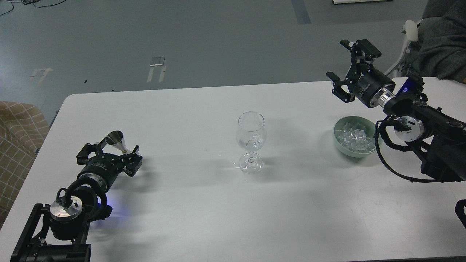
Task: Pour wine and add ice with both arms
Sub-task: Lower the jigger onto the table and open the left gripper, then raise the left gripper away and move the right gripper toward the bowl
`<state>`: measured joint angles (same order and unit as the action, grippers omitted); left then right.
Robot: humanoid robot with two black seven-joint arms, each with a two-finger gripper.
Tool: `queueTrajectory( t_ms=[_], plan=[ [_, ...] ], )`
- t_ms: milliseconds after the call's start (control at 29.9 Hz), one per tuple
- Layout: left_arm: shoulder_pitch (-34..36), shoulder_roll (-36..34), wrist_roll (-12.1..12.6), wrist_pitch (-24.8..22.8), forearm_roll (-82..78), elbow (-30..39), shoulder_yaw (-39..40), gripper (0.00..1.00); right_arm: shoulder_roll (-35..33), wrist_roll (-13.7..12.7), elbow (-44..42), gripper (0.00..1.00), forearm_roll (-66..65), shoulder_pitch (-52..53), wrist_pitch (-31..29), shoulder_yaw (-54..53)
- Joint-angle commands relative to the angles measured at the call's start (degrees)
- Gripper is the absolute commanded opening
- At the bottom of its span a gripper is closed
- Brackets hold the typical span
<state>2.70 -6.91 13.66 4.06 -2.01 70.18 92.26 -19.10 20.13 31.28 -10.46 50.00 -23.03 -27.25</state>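
Note:
A clear wine glass (pixel 251 135) stands upright at the middle of the white table (pixel 189 203). A small amount of clear content sits at the bottom of its bowl; I cannot tell wine from ice there. A pale green bowl (pixel 337 140) holds several clear ice cubes (pixel 355 138) right of the glass. A small metal jigger (pixel 115 140) is at the left, upright. My left gripper (pixel 110 154) is open, low over the table, with the jigger between its spread fingers. My right gripper (pixel 344 62) is open and empty, raised behind and above the bowl.
A person in grey (pixel 442 40) sits by a white chair (pixel 407 36) at the back right corner. A checked beige seat (pixel 18 127) is off the table's left edge. Grey floor lies beyond the far edge.

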Motion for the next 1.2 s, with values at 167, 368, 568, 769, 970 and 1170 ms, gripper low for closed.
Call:
queueTrajectory(
  t_ms=[167,368,568,769,970,1170],
  plan=[
    [-5.41,-2.05,3.2,-0.37,0.16,4.52,2.39,0.97,0.03,0.0,0.1,1.0,0.0,-0.08,0.0,0.09],
    [-8.32,-2.67,5.84,-0.37,0.16,7.08,6.43,0.97,0.03,0.0,0.18,1.0,0.0,-0.08,0.0,0.0],
    [-11.13,-6.17,7.25,-4.57,-0.01,7.95,9.86,0.97,-0.5,0.0,0.45,1.0,0.0,-0.08,0.0,0.0],
    [-10.96,-14.51,5.68,-16.34,-4.04,7.17,11.1,0.97,-2.43,0.0,2.02,1.0,0.0,-0.16,-0.18,0.0],
    [-4.64,-18.84,-0.65,-22.08,-17.48,6.64,10.4,0.97,-8.49,0.0,9.93,1.0,-4.21,0.01,0.7,0.27],
    [8.63,-17.52,-1.09,-21.47,-33.49,6.46,8.39,0.97,-17.01,-0.09,17.84,1.0,-18.79,0.01,5.44,0.27]
  ],
)
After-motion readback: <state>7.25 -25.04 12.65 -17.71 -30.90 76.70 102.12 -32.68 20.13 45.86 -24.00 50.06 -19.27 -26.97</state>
